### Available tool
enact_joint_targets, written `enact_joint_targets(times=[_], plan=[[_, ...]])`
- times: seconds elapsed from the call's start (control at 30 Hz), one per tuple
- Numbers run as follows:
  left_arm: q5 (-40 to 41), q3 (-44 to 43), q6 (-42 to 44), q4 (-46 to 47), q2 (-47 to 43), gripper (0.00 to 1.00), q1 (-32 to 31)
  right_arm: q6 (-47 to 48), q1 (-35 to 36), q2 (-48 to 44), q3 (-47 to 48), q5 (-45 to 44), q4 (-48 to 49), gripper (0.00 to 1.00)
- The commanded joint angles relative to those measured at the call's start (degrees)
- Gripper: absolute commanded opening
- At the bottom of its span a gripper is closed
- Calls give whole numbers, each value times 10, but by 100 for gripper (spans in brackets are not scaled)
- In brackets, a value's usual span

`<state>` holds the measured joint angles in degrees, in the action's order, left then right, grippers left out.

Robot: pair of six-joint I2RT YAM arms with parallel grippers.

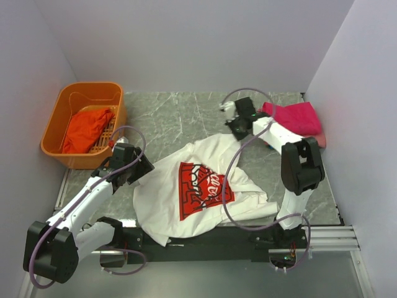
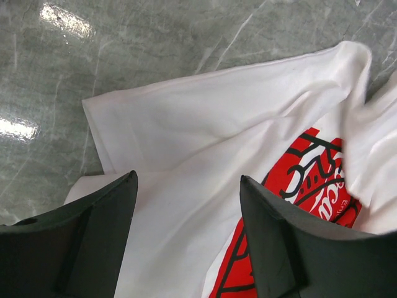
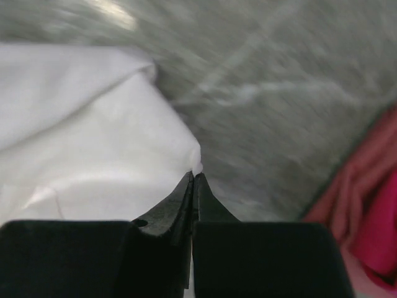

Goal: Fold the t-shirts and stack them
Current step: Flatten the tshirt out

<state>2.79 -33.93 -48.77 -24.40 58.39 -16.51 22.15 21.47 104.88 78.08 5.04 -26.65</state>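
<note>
At the far left, a rigid orange plastic basket (image 1: 59,108) holds a crumpled orange-red cloth t-shirt (image 1: 85,129), not yet taken out. Beside it on the grey marbled counter (image 1: 180,115), the left arm reaches forward from its base. Its left hand (image 1: 141,169) hangs over the near-left edge of the white t-shirt with a red rectangular print (image 1: 192,186). The wrist view shows this hand (image 2: 186,230) spread wide with the white cloth (image 2: 205,124) lying below and between the fingers, not gripped.

The white shirt lies in the middle of the counter, print up, rumpled and unfolded, with its near hem running over the front rail.

Further right, the right arm stretches to the shirt's far corner. The right hand (image 1: 236,131) is pressed together, and in its blurred wrist view the tips (image 3: 193,180) appear to pinch the very corner of the white cloth (image 3: 93,136).

At the far right, a folded magenta t-shirt (image 1: 291,117) sits on a pale pink t-shirt (image 1: 319,139), a stack already begun. I judge the task roughly midway: two shirts are stacked, the white one is being spread for folding, and the basket shirt is left.
</note>
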Motion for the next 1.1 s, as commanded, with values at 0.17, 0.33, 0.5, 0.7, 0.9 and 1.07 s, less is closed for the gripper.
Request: enact_joint_targets(times=[0.17,0.33,0.5,0.7,0.9,1.07], plan=[[-10,1,10,20,-9,72,3,-24,-19,-48,21,96,-29,0],[-3,1,8,16,-14,72,3,115,143,-209,-82,260,-52,0],[10,-1,3,9,-29,72,3,197,337,-230,-193,191,-91,0],[20,-10,2,-7,-54,72,3,197,336,-130,-188,186,-148,44],[24,-14,4,-13,-67,72,3,206,236,-205,-124,279,-182,66],[-8,-7,14,0,-68,72,3,185,219,-186,-101,353,-205,62]])
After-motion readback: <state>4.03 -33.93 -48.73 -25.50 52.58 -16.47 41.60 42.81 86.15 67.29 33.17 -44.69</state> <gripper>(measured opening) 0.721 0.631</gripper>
